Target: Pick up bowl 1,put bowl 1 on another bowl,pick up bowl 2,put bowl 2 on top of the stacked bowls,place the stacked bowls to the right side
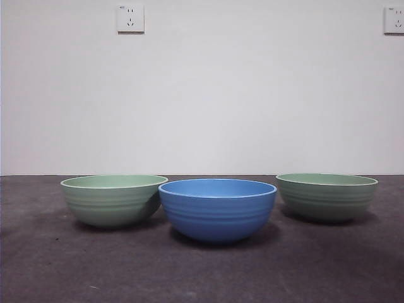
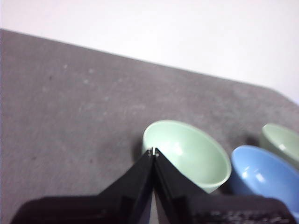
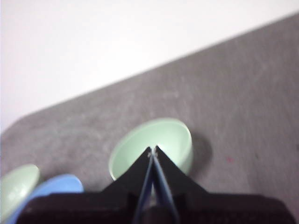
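From the front you had the blue bowl [image 1: 217, 208] in the middle, a left green bowl [image 1: 113, 199] just beside it and a right green bowl [image 1: 326, 196] apart, all on the table [image 1: 50, 265]. Your left gripper [image 2: 153, 152] pointed toward the left green bowl [image 2: 189, 154], jaws together. Your right gripper [image 3: 153, 151], jaws together too, pointed toward the right green bowl [image 3: 154, 140].

I see both wrist views blurred | blue bowl [image 2: 261, 175] cut by frame edge, partly behind left arm | far green bowl [image 2: 284, 142] clipped | neither arm visible in front view

Blue bowl [image 1: 217, 209] between green bowls [image 1: 113, 199]
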